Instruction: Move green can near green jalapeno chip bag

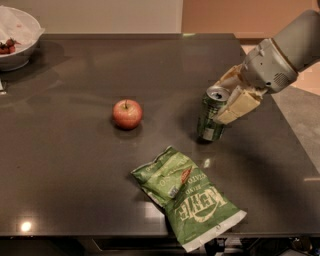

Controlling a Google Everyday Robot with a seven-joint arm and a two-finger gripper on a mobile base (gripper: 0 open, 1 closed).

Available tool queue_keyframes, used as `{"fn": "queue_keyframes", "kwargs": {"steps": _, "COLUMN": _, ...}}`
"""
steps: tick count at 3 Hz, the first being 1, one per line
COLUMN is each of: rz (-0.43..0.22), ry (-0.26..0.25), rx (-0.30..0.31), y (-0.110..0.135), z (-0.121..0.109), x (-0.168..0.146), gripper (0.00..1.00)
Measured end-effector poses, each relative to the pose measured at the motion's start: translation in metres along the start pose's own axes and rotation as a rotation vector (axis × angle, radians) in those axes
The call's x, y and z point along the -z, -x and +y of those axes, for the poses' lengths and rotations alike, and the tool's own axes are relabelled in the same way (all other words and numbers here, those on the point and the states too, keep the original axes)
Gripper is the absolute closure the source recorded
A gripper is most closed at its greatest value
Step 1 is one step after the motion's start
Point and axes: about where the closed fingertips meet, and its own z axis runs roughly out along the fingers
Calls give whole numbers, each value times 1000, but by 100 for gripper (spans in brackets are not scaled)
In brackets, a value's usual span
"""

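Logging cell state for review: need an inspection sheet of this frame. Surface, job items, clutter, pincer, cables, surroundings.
Surface: dark glossy table, with light reflections on it.
Job's things: green can at right of centre, held near its top. Green chip bag lies flat at the front edge, below the can, with a gap between them.
Clutter: red apple mid-table, left of the can. White bowl at the far left corner with something red inside.
Grippers: pincer comes in from the right, closed on the can, one finger in front and one behind.
Cables: nothing seen.
Surroundings: pale wall behind the table, floor to the right.
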Motion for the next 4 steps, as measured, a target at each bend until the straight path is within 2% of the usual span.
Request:
{"fn": "queue_keyframes", "kwargs": {"steps": 2, "rz": -35, "ry": 77, "rx": 84, "y": 25, "z": 24, "x": -32, "gripper": 100}}
{"fn": "queue_keyframes", "kwargs": {"steps": 3, "rz": -34, "ry": 97, "rx": 100, "y": 29, "z": 29, "x": -41, "gripper": 84}}
{"fn": "queue_keyframes", "kwargs": {"steps": 4, "rz": -35, "ry": 109, "rx": 112, "y": 32, "z": 34, "x": -45, "gripper": 59}}
